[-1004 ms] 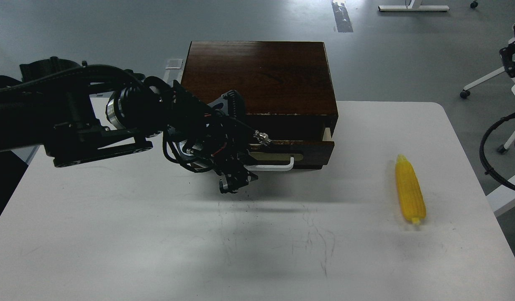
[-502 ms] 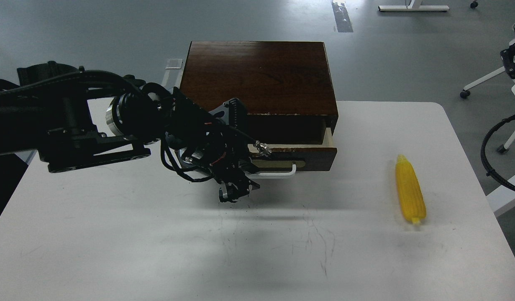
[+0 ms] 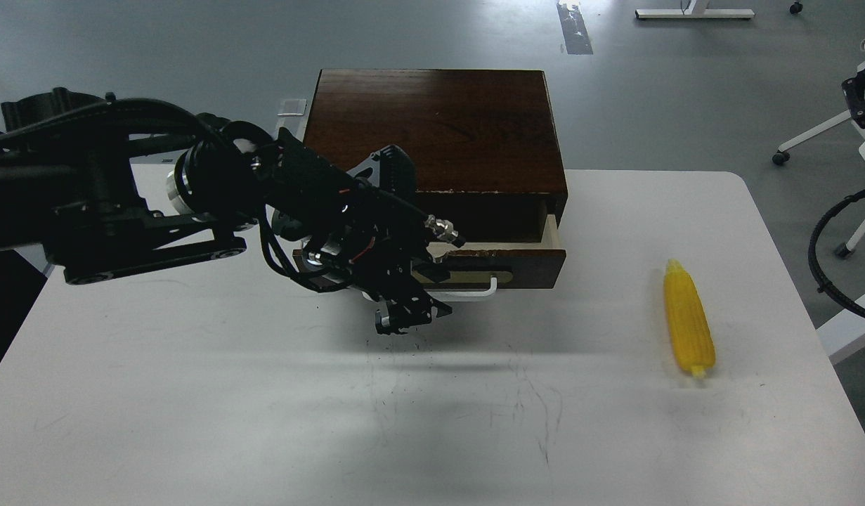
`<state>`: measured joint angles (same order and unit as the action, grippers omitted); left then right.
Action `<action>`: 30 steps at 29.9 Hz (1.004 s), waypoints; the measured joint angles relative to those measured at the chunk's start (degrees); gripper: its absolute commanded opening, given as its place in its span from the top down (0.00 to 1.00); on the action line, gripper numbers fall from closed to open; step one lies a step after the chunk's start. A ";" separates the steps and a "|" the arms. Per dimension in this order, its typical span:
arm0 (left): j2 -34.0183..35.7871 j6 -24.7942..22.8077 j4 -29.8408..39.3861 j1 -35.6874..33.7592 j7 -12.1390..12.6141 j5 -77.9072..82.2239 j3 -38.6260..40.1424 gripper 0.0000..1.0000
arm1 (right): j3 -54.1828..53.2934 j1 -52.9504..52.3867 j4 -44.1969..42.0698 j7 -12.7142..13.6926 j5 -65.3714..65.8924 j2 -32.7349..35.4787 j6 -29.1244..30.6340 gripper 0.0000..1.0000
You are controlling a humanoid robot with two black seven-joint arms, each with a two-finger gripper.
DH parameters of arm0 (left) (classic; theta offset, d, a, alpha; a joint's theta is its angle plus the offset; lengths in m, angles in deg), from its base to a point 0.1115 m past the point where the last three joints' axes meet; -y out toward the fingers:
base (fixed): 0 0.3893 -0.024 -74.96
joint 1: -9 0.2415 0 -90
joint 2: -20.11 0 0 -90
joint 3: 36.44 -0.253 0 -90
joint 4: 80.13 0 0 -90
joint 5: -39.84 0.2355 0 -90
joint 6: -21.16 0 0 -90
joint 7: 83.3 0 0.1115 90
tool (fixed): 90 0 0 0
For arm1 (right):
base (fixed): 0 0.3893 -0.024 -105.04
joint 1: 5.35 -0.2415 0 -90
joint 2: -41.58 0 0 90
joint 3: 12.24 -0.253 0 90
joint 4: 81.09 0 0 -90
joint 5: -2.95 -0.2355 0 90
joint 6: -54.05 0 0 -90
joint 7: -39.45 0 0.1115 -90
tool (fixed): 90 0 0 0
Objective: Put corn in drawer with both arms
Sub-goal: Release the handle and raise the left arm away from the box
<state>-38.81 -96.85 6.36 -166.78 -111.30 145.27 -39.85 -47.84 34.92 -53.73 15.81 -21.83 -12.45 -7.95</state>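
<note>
Our left gripper point(image 3: 407, 313) sits at the white handle point(image 3: 474, 292) of the drawer point(image 3: 506, 258) at frame centre, but the dark tangle hides its jaws, so we cannot tell whether they grip the bar. Our right gripper is out of frame. The drawer stands slightly out of the brown box point(image 3: 436, 130). The corn point(image 3: 688, 327) lies on the desk point(image 3: 193, 407) at right, well apart, long axis running up-down the frame, tapered tip toward the top.

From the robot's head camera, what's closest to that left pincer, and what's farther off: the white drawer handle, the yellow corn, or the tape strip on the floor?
1. White handle: right at the left pincer, on the drawer front.
2. Corn: lying far to the right on the table.
3. Tape strip: on the floor beyond the box, farthest.
</note>
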 measured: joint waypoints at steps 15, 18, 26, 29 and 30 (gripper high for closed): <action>7.76 0.00 -22.06 6.96 0.04 -58.23 11.82 0.02 | 5.19 -8.10 5.55 0.17 21.54 9.72 0.00 0.00; 7.64 0.00 -26.87 9.22 0.04 -71.54 12.30 0.02 | 10.78 -11.07 6.97 0.59 24.69 12.09 0.00 0.00; 9.70 0.00 -35.11 12.26 0.00 -92.10 12.89 0.02 | 29.18 -20.51 13.55 5.80 32.66 16.75 0.01 0.00; 9.42 0.01 -40.90 13.60 -0.01 -95.41 14.94 0.02 | 33.11 -23.46 14.08 6.35 40.47 16.75 0.01 0.00; 9.01 0.01 -43.02 14.58 -0.01 -97.26 15.98 0.02 | 33.78 -24.05 14.41 6.41 43.44 16.72 0.02 0.00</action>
<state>-29.80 -96.84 -36.66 -152.20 -111.31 48.01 -23.87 -14.06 10.87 -39.31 22.22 21.60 4.27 -7.94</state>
